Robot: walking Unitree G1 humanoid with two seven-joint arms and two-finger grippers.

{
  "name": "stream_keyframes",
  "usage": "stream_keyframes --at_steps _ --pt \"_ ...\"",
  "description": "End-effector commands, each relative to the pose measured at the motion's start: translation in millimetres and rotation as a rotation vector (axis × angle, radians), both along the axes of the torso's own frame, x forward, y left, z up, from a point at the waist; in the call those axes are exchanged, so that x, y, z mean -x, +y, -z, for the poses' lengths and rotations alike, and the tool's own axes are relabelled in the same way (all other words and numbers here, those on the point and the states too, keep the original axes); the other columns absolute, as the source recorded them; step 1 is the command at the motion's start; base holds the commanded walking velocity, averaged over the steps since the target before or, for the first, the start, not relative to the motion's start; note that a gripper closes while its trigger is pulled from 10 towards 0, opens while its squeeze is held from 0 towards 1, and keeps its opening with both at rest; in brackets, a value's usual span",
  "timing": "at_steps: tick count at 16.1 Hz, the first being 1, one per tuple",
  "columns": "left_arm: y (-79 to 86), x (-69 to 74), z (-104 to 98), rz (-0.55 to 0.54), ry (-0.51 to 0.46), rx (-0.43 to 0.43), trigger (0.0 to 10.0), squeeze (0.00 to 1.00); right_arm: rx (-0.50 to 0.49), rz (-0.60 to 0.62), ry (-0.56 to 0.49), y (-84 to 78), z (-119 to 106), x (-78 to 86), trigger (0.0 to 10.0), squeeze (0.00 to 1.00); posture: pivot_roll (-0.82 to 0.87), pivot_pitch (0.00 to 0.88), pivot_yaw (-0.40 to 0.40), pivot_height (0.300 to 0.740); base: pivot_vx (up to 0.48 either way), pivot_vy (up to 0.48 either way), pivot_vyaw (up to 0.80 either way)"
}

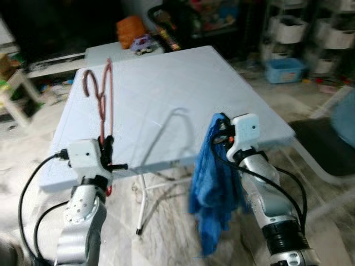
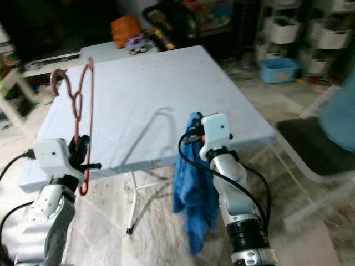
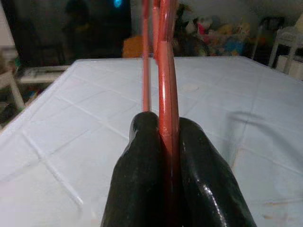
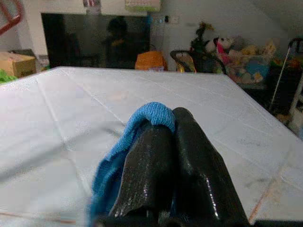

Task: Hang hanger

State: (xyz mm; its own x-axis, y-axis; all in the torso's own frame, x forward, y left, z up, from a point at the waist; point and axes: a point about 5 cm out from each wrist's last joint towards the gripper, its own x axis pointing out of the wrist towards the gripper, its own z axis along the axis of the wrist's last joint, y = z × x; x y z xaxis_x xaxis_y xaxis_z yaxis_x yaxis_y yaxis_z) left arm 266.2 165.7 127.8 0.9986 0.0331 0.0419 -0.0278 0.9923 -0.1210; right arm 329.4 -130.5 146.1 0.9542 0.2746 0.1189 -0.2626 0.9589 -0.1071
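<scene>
A red-brown hanger (image 1: 103, 100) stands upright at the near left edge of the pale blue table (image 1: 166, 94), hook at the top. My left gripper (image 1: 106, 145) is shut on its lower part; in the left wrist view the red bar (image 3: 166, 94) runs up between the two black fingers (image 3: 142, 175). My right gripper (image 1: 220, 128) is shut on a blue cloth (image 1: 213, 188), which hangs down past the table's front edge. In the right wrist view the blue fabric (image 4: 151, 116) is pinched at the fingertips (image 4: 189, 142).
A dark chair seat (image 1: 324, 147) stands to the right of the table. Shelves with white baskets (image 1: 291, 27) and a blue tub (image 1: 284, 70) line the back right. Toys and an orange bag (image 1: 130, 30) sit behind the table. The table's white legs (image 1: 143, 205) stand on marbled floor.
</scene>
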Motion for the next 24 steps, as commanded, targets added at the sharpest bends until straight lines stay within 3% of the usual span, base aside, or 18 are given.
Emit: stream_keyframes --at_steps 1,7,15,19,20,22,24 --pt "8.7 -0.9 -6 -0.029 -0.021 -0.030 10.0 0.00 -0.016 -0.030 -0.047 8.7 -12 -1.6 10.0 0.00 -0.02 0.000 0.084 0.740 0.319 0.360 0.00" --pt "7.4 0.1 -2 -0.037 -0.007 -0.021 10.0 0.00 -0.007 -0.024 -0.040 7.0 -9 -1.5 10.0 0.00 -0.02 0.000 0.083 0.740 0.321 0.357 0.00" --pt "-0.3 0.6 6 -0.019 0.040 -0.019 10.0 0.00 0.008 -0.004 -0.032 1.8 -9 -5.9 10.0 0.00 -0.02 0.000 0.078 0.740 0.000 0.000 0.00" --pt "-3.9 -0.3 13 -0.027 0.088 -0.042 10.0 0.00 -0.010 -0.018 0.060 -0.5 -22 -42.1 10.0 0.00 -0.02 0.000 0.073 0.740 0.000 0.000 0.00" --pt "-3.2 -0.7 14 -0.032 0.094 -0.044 10.0 0.00 -0.004 -0.007 0.039 0.1 -43 -59.6 10.0 0.00 -0.02 0.000 0.071 0.740 0.000 0.000 0.00" --pt "-3.2 -1.1 14 -0.034 0.093 -0.049 10.0 0.00 -0.007 0.008 0.039 2.8 -61 -73.0 10.0 0.00 -0.01 0.000 0.066 0.740 0.000 0.000 0.00" --pt "-3.9 -1.3 16 -0.048 0.100 -0.048 10.0 0.00 -0.095 0.002 0.047 25.5 -97 -89.0 10.0 0.00 0.00 0.000 0.050 0.740 0.000 0.000 0.00"
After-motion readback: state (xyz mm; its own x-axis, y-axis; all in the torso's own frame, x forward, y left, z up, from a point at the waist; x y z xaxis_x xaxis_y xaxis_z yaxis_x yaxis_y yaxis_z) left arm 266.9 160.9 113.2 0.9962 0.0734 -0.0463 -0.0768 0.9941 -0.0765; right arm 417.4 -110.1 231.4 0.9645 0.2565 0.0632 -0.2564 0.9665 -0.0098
